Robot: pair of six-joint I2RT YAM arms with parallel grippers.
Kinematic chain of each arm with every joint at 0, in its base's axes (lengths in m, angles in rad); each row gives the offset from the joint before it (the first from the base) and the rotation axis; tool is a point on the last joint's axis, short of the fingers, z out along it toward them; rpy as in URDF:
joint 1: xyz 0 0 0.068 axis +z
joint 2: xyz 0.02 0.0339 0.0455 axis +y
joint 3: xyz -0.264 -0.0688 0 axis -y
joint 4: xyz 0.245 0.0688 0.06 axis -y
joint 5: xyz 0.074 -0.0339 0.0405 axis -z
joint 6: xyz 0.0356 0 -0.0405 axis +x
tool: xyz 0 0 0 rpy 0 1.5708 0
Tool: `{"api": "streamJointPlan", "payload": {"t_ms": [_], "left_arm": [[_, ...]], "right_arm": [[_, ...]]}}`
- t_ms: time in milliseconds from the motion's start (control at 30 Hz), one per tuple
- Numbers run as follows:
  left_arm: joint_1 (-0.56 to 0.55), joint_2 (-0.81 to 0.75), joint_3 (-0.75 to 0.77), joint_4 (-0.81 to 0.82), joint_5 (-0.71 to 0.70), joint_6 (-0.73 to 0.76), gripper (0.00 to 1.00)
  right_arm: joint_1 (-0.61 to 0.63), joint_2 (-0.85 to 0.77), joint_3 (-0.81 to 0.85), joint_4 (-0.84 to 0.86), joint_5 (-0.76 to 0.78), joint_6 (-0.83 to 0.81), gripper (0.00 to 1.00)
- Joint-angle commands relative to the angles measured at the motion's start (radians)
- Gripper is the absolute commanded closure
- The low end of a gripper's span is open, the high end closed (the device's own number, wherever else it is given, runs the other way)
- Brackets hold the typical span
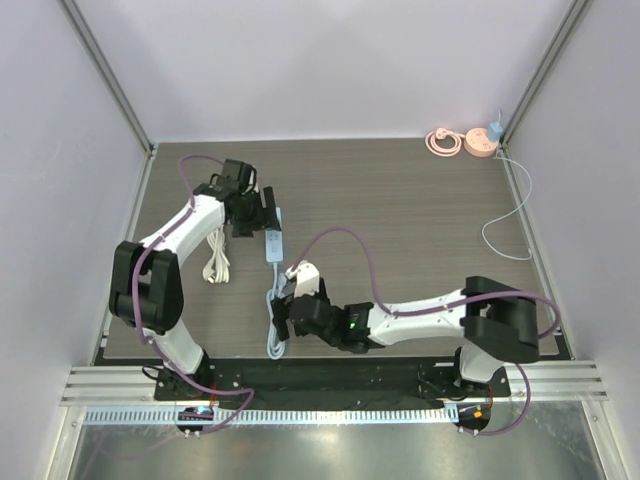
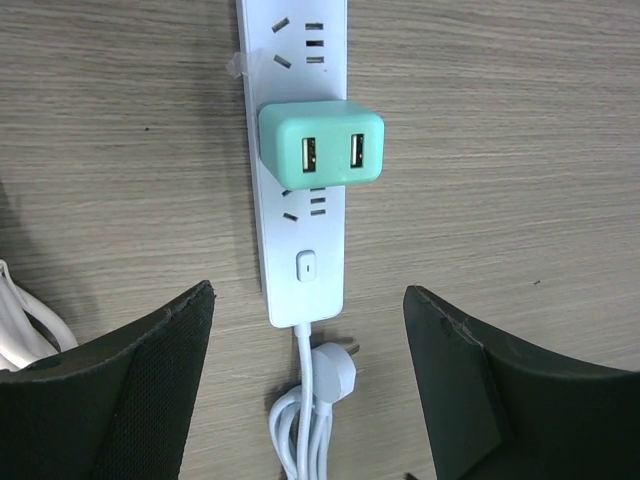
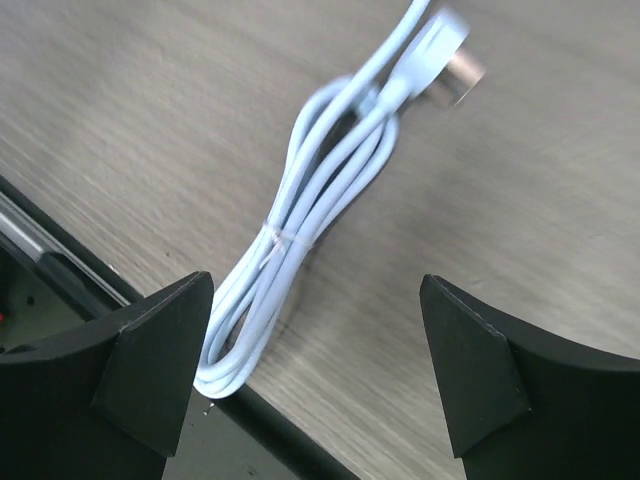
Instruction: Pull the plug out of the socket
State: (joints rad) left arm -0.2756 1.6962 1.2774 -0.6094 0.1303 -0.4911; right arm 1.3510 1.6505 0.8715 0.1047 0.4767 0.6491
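A mint-green USB charger plug (image 2: 320, 145) sits plugged into a white power strip (image 2: 306, 265) lying on the wooden table. My left gripper (image 2: 308, 335) is open and empty, its fingers (image 2: 140, 385) straddling the strip's switch end, short of the plug. In the top view the left gripper (image 1: 260, 218) hovers over the strip (image 1: 273, 243) and hides the plug. My right gripper (image 1: 281, 305) is open and empty above the strip's bundled white cord (image 3: 300, 215) near the table's front edge. In the right wrist view the right gripper (image 3: 315, 335) hangs beside the cord.
The cord's own white wall plug (image 2: 338, 372) lies loose by the strip's end. A second white cable bundle (image 1: 216, 260) lies left of the strip. A pink round socket (image 1: 480, 143) and a thin white wire (image 1: 508, 222) are at the far right. The black table edge (image 3: 60, 270) is close.
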Motion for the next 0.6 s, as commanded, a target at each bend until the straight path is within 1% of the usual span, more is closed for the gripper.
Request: {"api": "streamJointPlan", "payload": {"t_ms": [0, 100, 200, 267, 333, 400, 467, 567], "left_arm": [[-0.011, -0.046, 0.03, -0.007, -0.044, 0.025, 0.23], [-0.011, -0.032, 0.031, -0.001, -0.04, 0.031, 0.23], [-0.011, 0.0, 0.046, 0.025, -0.04, 0.031, 0.25], [-0.011, 0.029, 0.069, 0.034, -0.04, 0.031, 0.28], [-0.011, 0.042, 0.079, 0.04, -0.037, 0.032, 0.29], [-0.011, 0.051, 0.08, 0.046, -0.031, 0.031, 0.29], [-0.011, 0.056, 0.082, 0.054, -0.028, 0.029, 0.29], [-0.014, 0.071, 0.085, 0.066, -0.035, 0.031, 0.24]], "right_arm": [[-0.048, -0.119, -0.006, -0.022, 0.094, -0.065, 0.09], [-0.091, -0.198, -0.069, -0.028, 0.073, -0.071, 0.1], [-0.157, -0.276, -0.141, -0.025, 0.051, -0.075, 0.1], [-0.228, -0.31, -0.173, -0.022, 0.021, -0.075, 0.09], [-0.268, -0.322, -0.174, -0.019, -0.03, -0.098, 0.1], [-0.309, -0.317, -0.157, -0.026, -0.067, -0.163, 0.09], [-0.352, -0.305, -0.109, -0.048, -0.084, -0.21, 0.09], [-0.383, -0.29, -0.068, -0.08, -0.131, -0.23, 0.09]]}}
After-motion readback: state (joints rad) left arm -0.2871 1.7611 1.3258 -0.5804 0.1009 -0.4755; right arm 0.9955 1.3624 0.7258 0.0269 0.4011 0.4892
